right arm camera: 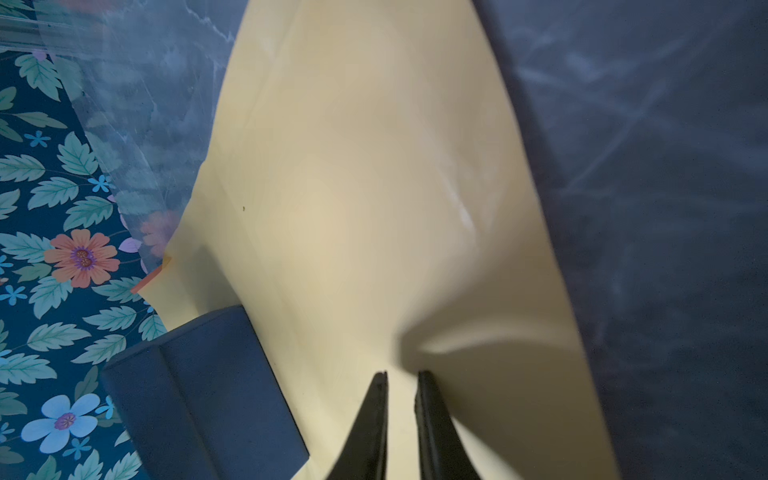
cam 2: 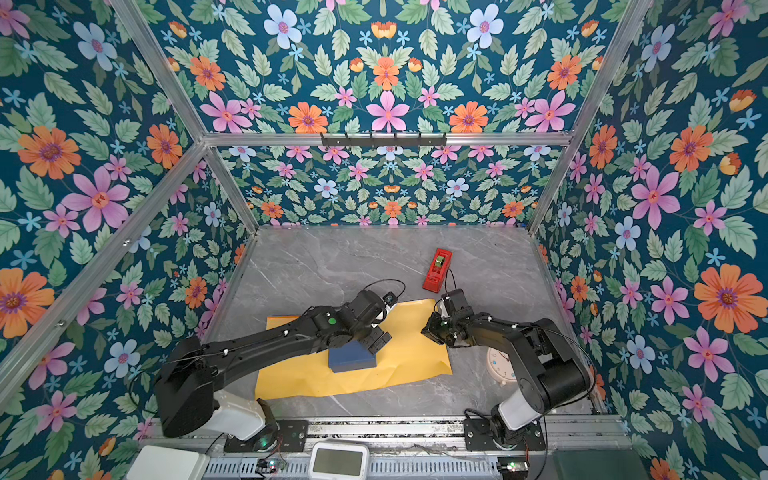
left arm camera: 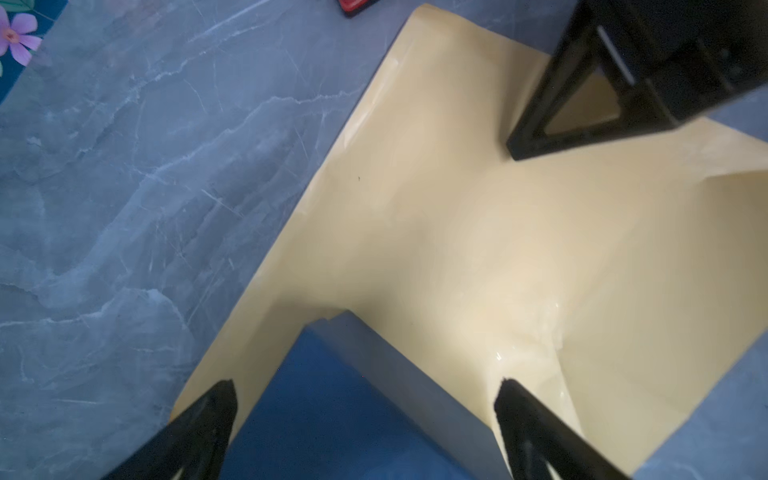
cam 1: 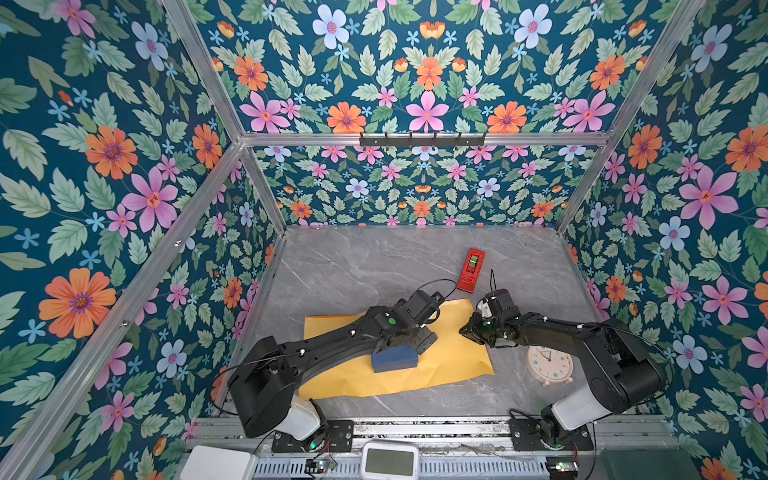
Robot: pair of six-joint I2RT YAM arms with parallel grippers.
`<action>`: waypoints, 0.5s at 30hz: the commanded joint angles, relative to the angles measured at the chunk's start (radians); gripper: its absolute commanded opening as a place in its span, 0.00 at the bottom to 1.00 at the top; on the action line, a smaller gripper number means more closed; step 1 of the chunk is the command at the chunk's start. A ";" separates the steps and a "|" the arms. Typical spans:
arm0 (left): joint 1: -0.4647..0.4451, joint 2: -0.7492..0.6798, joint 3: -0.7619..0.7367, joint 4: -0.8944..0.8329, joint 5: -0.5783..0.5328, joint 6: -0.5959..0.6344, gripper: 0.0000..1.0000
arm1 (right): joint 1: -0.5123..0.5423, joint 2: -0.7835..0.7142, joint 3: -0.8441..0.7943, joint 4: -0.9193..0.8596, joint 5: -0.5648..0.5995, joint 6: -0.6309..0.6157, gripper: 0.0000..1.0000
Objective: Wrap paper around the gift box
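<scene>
Left tool (left arm camera: 365, 388) hovers wide open, empty, over the gift box (cam 1: 392, 359); right tool (right arm camera: 401, 376) nearly closed at the right edge of the paper (cam 1: 449, 361), grip unclear. Best drawn snugly over.

Your right end effector (right arm camera: 401, 376) shows black fingers (right arm camera: 374, 415) a narrow slit apart over the creased matte yellow paper sheet (right arm camera: 353, 187). The dark-blue cardboard gift box (right arm camera: 208, 395) lies beside them on the sheet, with the grey marble surface (right arm camera: 665, 208) beyond.
</scene>
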 commanded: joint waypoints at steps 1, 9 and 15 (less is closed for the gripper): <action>-0.036 -0.098 -0.074 0.022 0.020 0.089 1.00 | -0.002 0.016 0.003 -0.106 0.087 -0.023 0.17; -0.058 -0.274 -0.214 -0.069 0.033 0.310 1.00 | -0.002 0.033 0.023 -0.103 0.072 -0.032 0.17; -0.057 -0.268 -0.266 -0.090 -0.007 0.423 1.00 | -0.001 0.039 0.023 -0.087 0.064 -0.033 0.17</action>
